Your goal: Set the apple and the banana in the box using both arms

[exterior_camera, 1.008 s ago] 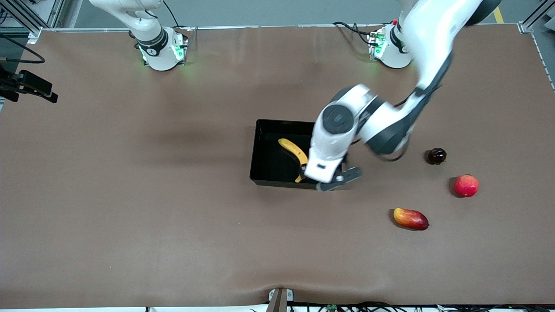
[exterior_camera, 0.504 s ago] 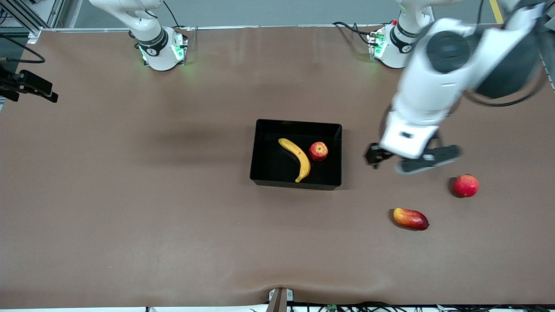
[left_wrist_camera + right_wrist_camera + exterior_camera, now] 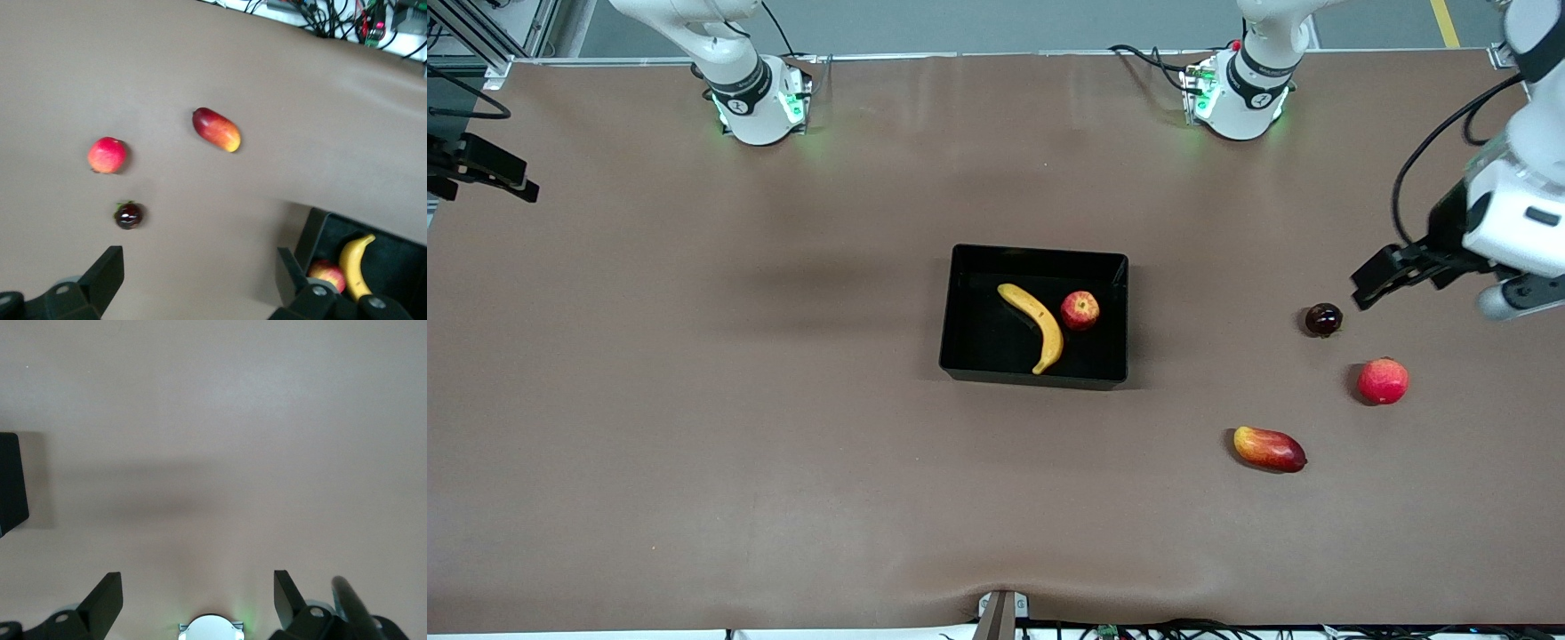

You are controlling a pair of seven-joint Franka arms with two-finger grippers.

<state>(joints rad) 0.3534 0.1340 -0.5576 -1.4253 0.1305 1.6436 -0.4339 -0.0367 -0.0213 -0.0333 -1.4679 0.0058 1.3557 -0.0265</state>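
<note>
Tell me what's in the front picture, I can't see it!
A banana and an apple lie in a black box mid-table. Three other fruits lie toward the left arm's end, where the open left gripper hangs empty.

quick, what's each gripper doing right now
Left gripper: open, holding nothing, over bare table near the dark round fruit.
Right gripper: open, holding nothing, over bare table at the right arm's end.
</note>
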